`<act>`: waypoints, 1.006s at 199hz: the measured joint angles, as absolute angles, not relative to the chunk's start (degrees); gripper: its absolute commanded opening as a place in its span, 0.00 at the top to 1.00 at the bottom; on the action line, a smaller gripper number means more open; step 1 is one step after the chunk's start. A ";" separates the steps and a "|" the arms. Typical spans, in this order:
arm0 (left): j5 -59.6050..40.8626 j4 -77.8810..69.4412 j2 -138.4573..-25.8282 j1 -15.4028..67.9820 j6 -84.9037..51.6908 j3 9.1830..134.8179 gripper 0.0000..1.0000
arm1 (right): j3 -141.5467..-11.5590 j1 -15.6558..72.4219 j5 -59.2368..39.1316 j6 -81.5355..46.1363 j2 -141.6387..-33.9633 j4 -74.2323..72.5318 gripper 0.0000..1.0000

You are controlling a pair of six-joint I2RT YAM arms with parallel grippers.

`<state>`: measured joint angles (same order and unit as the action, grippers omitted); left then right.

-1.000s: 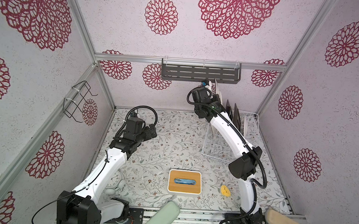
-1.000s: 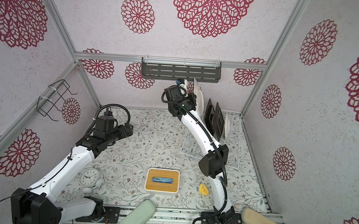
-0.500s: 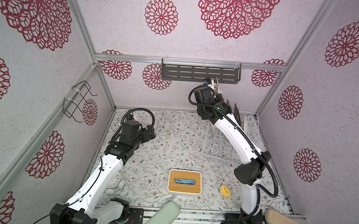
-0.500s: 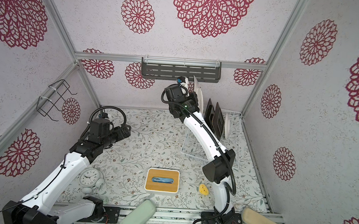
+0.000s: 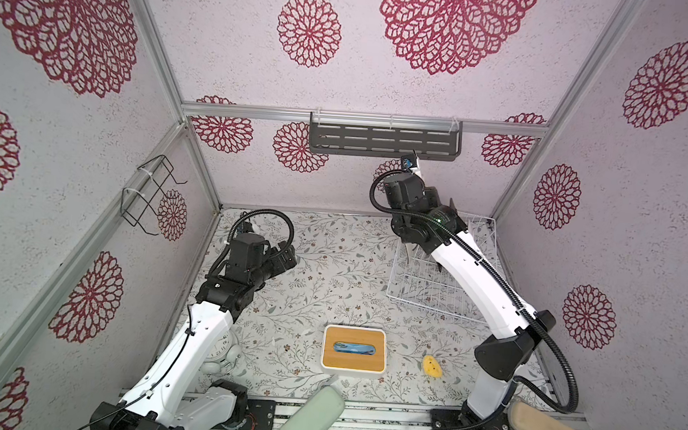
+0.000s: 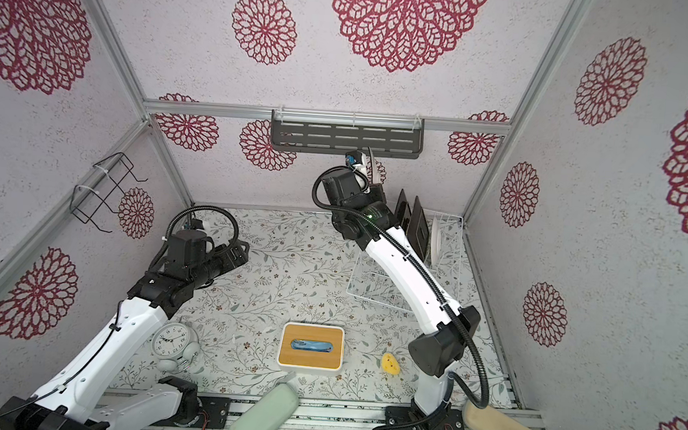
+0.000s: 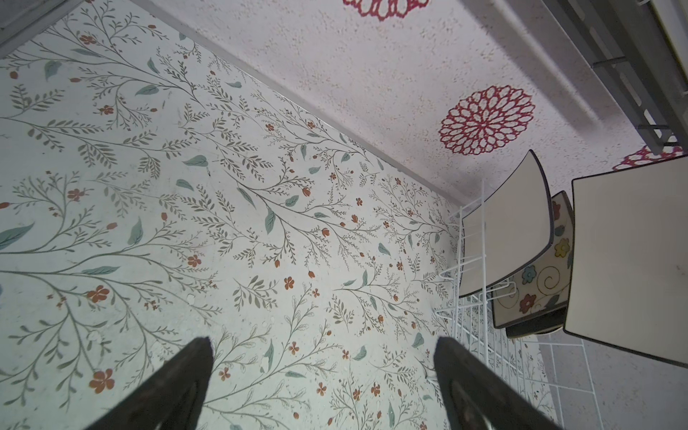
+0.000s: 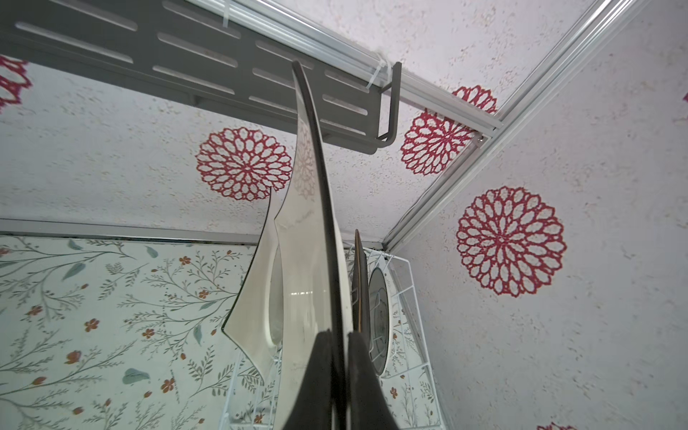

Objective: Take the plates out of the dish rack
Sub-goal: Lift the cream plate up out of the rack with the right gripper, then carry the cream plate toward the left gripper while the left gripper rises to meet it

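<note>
My right gripper [image 8: 339,335] is shut on the edge of a cream-white square plate [image 8: 316,223] and holds it upright above the dish rack [image 6: 451,247], just under the grey shelf; its top corner [image 6: 374,168] shows in a top view. Still in the rack stand another cream square plate [image 8: 257,298], two dark square plates [image 6: 402,205] [image 6: 419,224] and a round white plate [image 6: 437,238]. My left gripper [image 5: 288,257] hangs open over the floral table left of the rack, nothing between its fingers [image 7: 186,372]. It faces the plates [image 7: 506,231].
A dark grey slotted shelf [image 5: 383,140] hangs on the back wall right above the raised plate. A black wire bracket [image 5: 151,196] sits on the left wall. Near the front lie a white box with a bamboo top [image 5: 354,349], a yellow piece [image 5: 431,366] and an alarm clock [image 6: 173,342].
The right arm has lifted the cream plate higher out of the rack, toward the shelf. The left arm has shifted only slightly and stays open.
</note>
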<state>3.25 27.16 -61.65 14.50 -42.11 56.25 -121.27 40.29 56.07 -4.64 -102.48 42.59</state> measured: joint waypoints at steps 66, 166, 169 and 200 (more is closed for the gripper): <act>3.57 28.84 -60.29 16.25 -42.63 56.27 0.03 | -112.49 40.62 49.28 -10.83 -94.13 43.81 1.00; 2.72 29.08 -59.00 19.09 -44.45 57.23 0.03 | -93.12 40.66 37.32 -18.55 -76.49 35.03 1.00; 2.35 28.99 -58.98 19.09 -44.56 57.23 0.03 | -92.62 40.66 36.88 -19.07 -76.16 34.61 1.00; -0.95 26.89 -58.63 19.09 -47.33 57.25 0.03 | -84.95 40.66 31.03 -25.17 -72.20 28.75 1.00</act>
<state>-0.95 26.89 -58.63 19.09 -47.33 57.25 -84.95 40.66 31.03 -25.17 -72.20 28.75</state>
